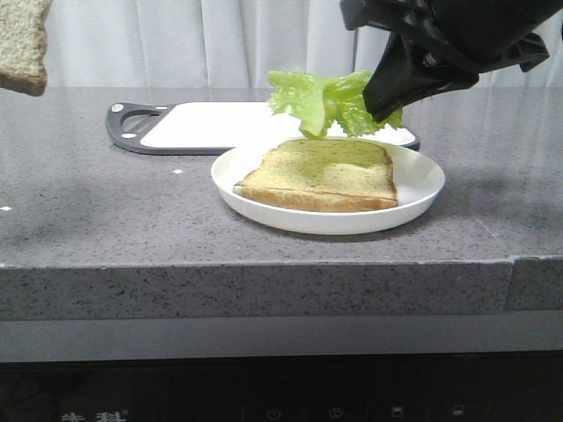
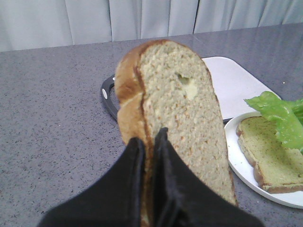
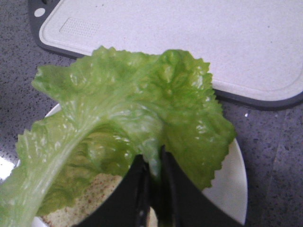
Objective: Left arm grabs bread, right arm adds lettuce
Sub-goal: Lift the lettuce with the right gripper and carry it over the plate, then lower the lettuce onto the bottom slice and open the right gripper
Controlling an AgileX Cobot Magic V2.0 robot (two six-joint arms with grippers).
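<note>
- Your left gripper (image 2: 149, 156) was pinching the bread (image 2: 175, 118), held aloft left of the plate (image 1: 422, 189).
- Your right gripper (image 3: 154, 172) was clamping the lettuce (image 3: 132, 118) above the plated slice (image 1: 321, 173).

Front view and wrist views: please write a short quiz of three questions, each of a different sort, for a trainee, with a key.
1. True or false: the lettuce already lies flat on the slice on the plate.
2. What does the left gripper hold? A) a knife B) the bread C) nothing
3. Fill in: behind the plate lies a white ____ with a dark rim.

Key: 1. False; the right gripper holds it above the slice. 2. B. 3. cutting board.
</note>
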